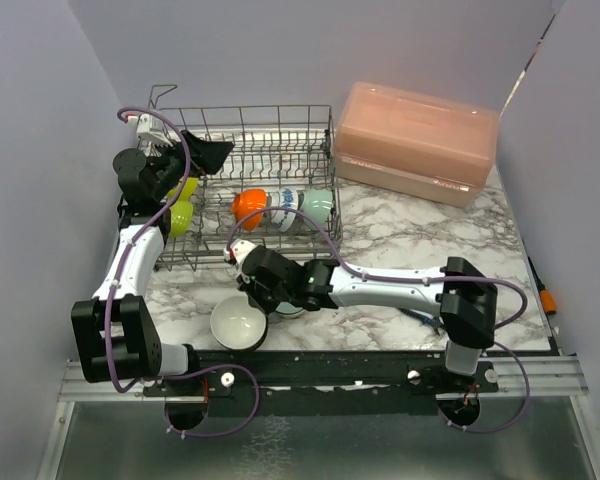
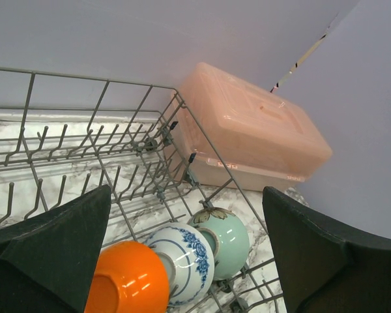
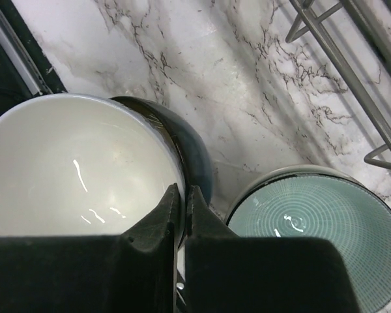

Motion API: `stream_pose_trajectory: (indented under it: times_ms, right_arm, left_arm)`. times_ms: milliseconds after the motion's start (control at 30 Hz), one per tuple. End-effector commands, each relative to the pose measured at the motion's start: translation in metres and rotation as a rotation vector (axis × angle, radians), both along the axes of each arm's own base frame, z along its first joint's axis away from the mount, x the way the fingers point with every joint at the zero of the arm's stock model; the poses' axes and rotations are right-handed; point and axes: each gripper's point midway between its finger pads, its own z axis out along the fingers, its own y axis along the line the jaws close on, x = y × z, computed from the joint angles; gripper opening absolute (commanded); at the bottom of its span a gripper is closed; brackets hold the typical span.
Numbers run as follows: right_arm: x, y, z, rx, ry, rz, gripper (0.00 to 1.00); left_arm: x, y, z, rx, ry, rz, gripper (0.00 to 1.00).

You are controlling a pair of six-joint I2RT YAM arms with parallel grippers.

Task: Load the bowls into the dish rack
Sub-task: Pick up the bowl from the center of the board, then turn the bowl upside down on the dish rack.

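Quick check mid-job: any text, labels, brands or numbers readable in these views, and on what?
No text can be read in any view.
Pink lidded box: tiny marks along its front lip, too small to read.
Blue-patterned bowl in the dish rack: painted flowers only, no lettering.

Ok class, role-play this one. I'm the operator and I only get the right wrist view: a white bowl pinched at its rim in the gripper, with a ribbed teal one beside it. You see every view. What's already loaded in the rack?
Observer: Three stand in a row in the dish rack: an orange bowl, a blue-patterned bowl and a pale teal bowl.
Operator: Anything else in there?
Observer: At least one lime-yellow bowl, at the rack's left end.
Operator: And the other arm?
Observer: The left gripper hovers over the rack's left end, open and empty.
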Motion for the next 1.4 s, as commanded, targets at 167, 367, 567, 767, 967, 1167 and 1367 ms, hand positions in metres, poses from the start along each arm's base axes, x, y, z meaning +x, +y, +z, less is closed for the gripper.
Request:
stream_pose_trajectory:
  times_ms: [167,367,567,767,967,1167,1367]
  right_arm:
    - [0.0,0.005,0.059,0.155,-0.047,-0.017,0.0]
    - [-0.005,0.006,0.064,0.189,-0.022,-0.005,0.0]
    - [0.001,-0.002,0.079,0.243,-0.02,-0.033,0.0]
    - [0.007,-0.016,0.1,0.325,0.006,-0.022,0.0]
    - [0.018,-0.039,0.123,0.434,0.054,-0.021,0.0]
    - [0.046,-0.071,0.133,0.461,0.048,-0.086,0.0]
    - [0.08,-0.108,0.148,0.503,0.028,-0.167,0.0]
  left_arm:
    - [0.002,0.003,-0.002,-0.009,0.001,0.004,0.99]
    - [0.002,0.003,-0.003,-0.011,0.003,0.004,0.99]
    - [0.002,0.002,-0.002,-0.014,0.004,0.0,0.99]
    - [0.002,0.0,-0.003,-0.024,0.014,-0.016,0.99]
    - [0.002,-0.002,-0.003,-0.032,0.023,-0.029,0.99]
    - [0.003,-0.005,-0.006,-0.046,0.043,-0.054,0.99]
    - [0.003,-0.02,-0.011,-0.06,0.07,-0.108,0.99]
